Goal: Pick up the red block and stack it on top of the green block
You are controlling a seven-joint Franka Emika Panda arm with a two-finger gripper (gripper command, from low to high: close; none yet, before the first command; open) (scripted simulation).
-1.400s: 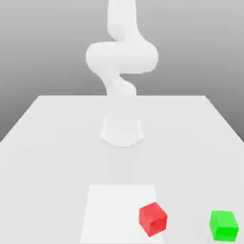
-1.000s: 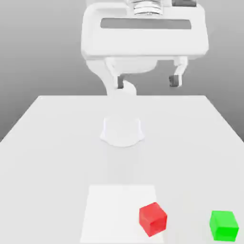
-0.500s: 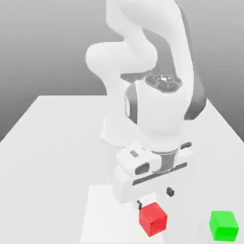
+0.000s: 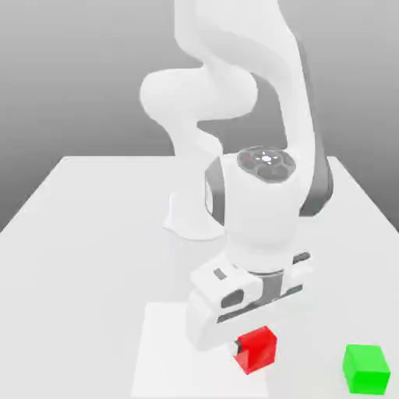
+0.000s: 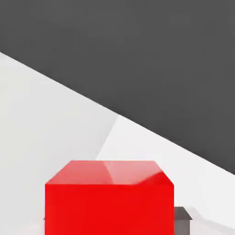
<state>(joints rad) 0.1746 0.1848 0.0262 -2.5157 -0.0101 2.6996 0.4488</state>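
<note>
Gripper (image 4: 255,347): closed to cube width, apparently holding the red block.
Red block (image 4: 259,352): directly between the fingertips, pressed at opposite sides; hard to tell whether clear of the surface.
Green block (image 4: 365,369): on the table (image 4: 70,273), well apart from the gripper, toward the exterior view's right and slightly nearer that camera.
Coming move: probably lift, carry toward the exterior view's right, then align above green before lowering.
</note>
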